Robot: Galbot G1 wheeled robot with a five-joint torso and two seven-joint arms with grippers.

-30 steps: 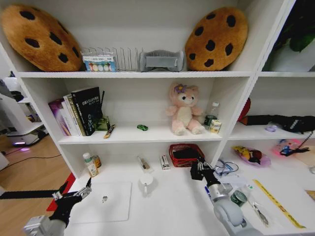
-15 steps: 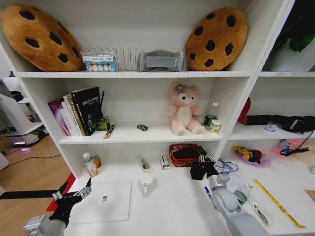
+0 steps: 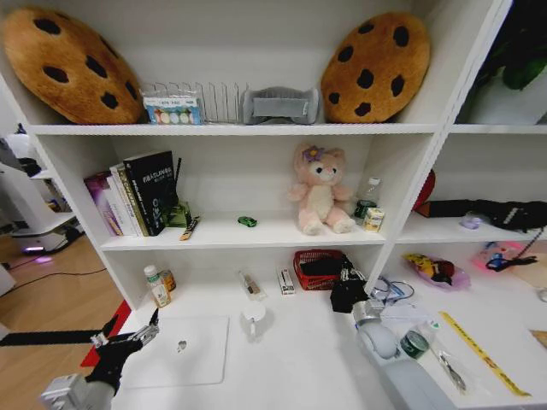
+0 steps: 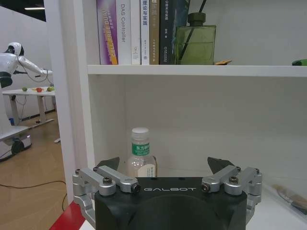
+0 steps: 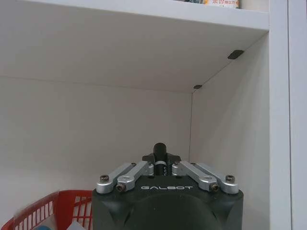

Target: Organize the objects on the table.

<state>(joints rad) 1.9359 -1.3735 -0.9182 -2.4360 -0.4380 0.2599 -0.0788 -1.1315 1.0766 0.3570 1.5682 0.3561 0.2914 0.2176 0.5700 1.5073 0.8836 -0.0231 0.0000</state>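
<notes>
Two grippers are in view over the wide white desk [image 3: 299, 359]. Right gripper [image 5: 160, 158] is raised beside the red mesh basket [image 3: 318, 267], just right of it under the lower shelf, fingers drawn together on a small black pen [image 5: 159, 155] holder between them. Left gripper [image 3: 145, 328] is parked far to the left of the basket, by the left edge of the slim silver laptop [image 3: 181, 350], fingers spread apart and holding nothing. Tiny green toy car [image 3: 247, 221] sits on the shelf above the basket, left of the pink plush bear [image 3: 318, 189]
</notes>
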